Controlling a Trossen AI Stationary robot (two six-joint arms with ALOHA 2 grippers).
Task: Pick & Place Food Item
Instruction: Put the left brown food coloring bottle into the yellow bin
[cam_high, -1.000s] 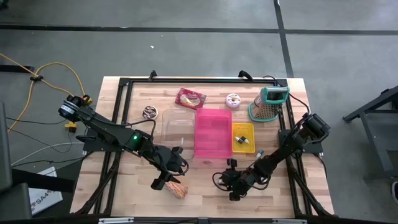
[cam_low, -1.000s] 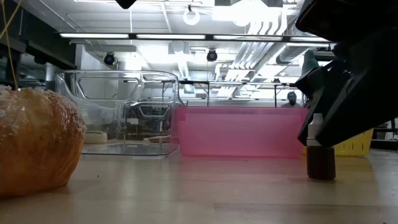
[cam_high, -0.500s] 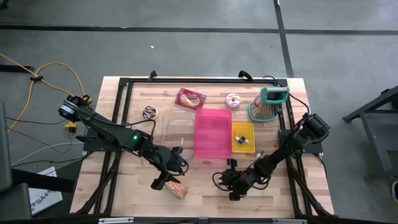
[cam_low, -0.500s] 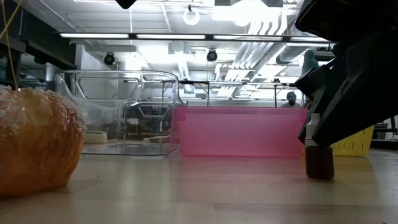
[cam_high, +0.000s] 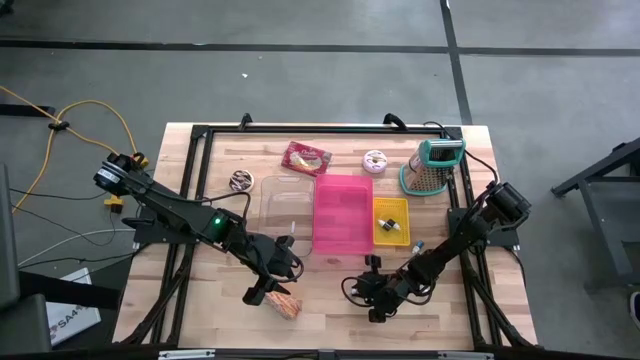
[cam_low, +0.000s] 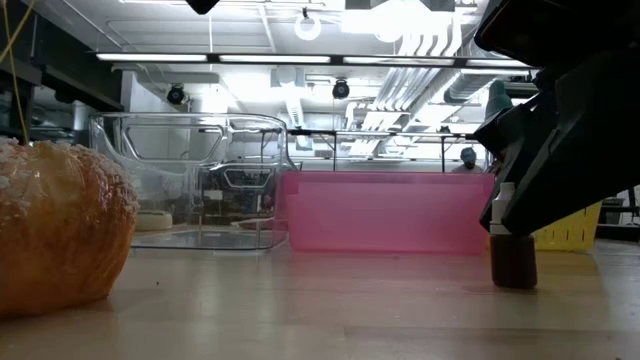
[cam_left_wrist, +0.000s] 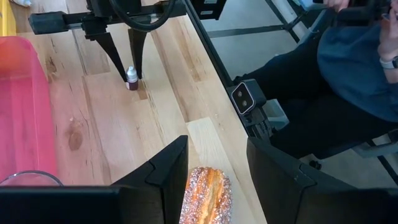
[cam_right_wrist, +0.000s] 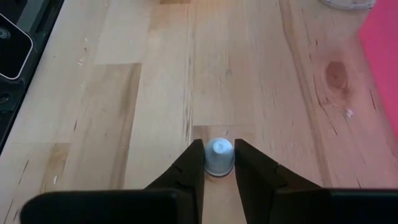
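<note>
A sugared golden pastry lies on the wooden table near the front edge; the low view shows it resting on its underside. My left gripper hangs open well above it, without touching it. To the right a small dark bottle with a white cap stands on the table, with my right gripper shut on it. My right gripper pinches the bottle's white cap between its two fingers, at their free ends. The fingers slant down from the table's right side. The bottle stands upright with its base on the table.
A pink tray, a clear container and a yellow bin stand mid-table. A grater, a wrapped snack and a doughnut sit at the far side. A seated person is beyond the front edge.
The small bottle has shifted a little on the table between my right gripper's fingers. Both arms have kept still.
</note>
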